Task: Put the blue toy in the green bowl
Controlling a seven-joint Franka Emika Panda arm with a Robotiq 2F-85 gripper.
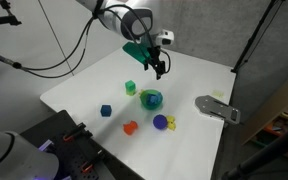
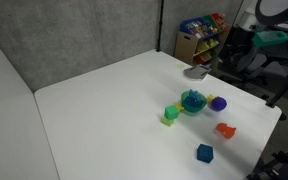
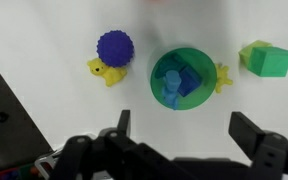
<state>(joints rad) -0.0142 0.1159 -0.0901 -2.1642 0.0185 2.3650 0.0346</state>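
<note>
Hanging over the white tabletop (image 1: 84,85), the robot's black two-fingered gripper (image 3: 184,133) is empty. Its fingers (image 3: 122,125) are spread wide with nothing between them, and in the wrist view they frame what lies directly below. That is the small round bright-green bowl (image 3: 189,51), and the small light-blue lumpy toy (image 3: 178,80) lies inside it, beside a dark blue block and with its end reaching onto the rim at one side. In an exterior view the gripper (image 1: 158,68) sits well above the bowl (image 1: 145,101), clear of it. So the placing looks done to me, and what remains is a clean getaway. I'd go straight up with the fingers left apart and no sideways swing until the hand is high, since the bowl looks light and a brush on its rim could tip the toy out. Just beside the bowl a small yellow piece (image 3: 222,76) touches or nearly touches the rim; I cannot tell what it is at this size. A little further off sits the spiky purple ball (image 3: 114,47) with another yellow piece (image 3: 103,70) against it, and the small green cube (image 3: 266,60) is on the opposite side. Farther out on the table are the red toy (image 1: 130,127) and the dark blue cube (image 1: 106,111), well apart from the bowl. Near the far edge lies a grey flat object (image 1: 217,108).
</note>
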